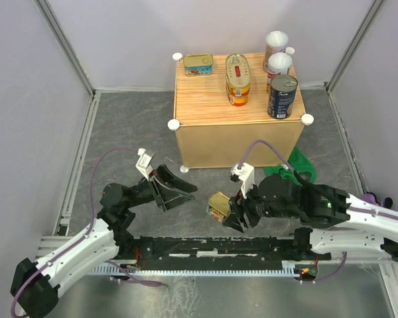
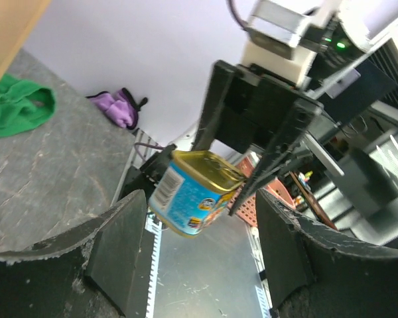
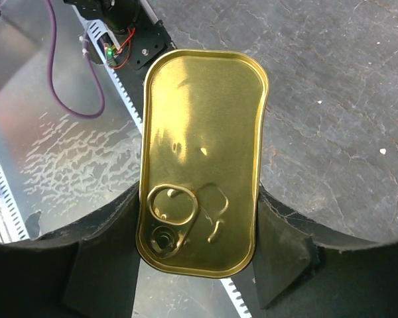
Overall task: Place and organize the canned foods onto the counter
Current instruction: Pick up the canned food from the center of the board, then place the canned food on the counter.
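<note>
The counter (image 1: 212,106) carries a rectangular gold-lidded tin (image 1: 198,64), stacked oval gold tins with red labels (image 1: 237,79), two white-lidded cylinders (image 1: 277,54) and a dark blue cylinder (image 1: 282,96). My right gripper (image 1: 233,213) (image 3: 199,228) is shut on another rectangular gold-lidded tin (image 1: 218,205) (image 3: 202,152), held off the floor with its pull-ring end between the fingers. My left gripper (image 1: 179,188) (image 2: 199,228) stands open and empty just to the left, pointing at that blue-labelled tin (image 2: 192,195) without touching it.
A green cloth (image 1: 296,165) (image 2: 16,106) lies on the grey floor at the counter's right front corner. A purple object (image 1: 378,199) (image 2: 116,107) sits at the far right. The black base rail (image 1: 212,248) runs along the near edge. Walls close the sides.
</note>
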You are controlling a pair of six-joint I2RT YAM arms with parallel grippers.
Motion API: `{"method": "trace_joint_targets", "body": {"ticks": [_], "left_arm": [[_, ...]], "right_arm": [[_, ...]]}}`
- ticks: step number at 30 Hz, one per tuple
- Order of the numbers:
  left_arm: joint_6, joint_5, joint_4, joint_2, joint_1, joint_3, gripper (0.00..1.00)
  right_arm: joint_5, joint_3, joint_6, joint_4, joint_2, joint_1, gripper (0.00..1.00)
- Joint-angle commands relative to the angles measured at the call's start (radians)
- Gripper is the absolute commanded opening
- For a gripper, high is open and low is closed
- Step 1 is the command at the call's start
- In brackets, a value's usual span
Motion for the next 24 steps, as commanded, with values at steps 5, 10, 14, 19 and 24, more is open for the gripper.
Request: {"method": "trace_joint_targets", "body": {"ticks": [5,10,14,19,24], "left_arm": [[0.13,0.15,-0.005,0.027,-0.04,0.136,0.74],[0.21,0.167,-0.097,0.046,-0.063,0.187,0.75],[0.247,0.17,-0.129,0.055,-0.067,0.203,0.75],[0.261,0.203,-0.13,0.083,-0.071,0.227,0.76],[0.27,0.241,-0.13,0.113,-0.076,0.258,0.75]], "right_arm": [[-0.09,0.121,0.042,0.037,-0.017,-0.009,0.26],[-0.135,0.175,0.046,0.042,0.022,-0.009,0.26],[-0.168,0.213,0.051,0.04,0.048,-0.009,0.25],[-0.203,0.239,0.057,0.048,0.069,-0.009,0.25],[-0.223,0.264,0.045,0.045,0.108,-0.01,0.24]]}}
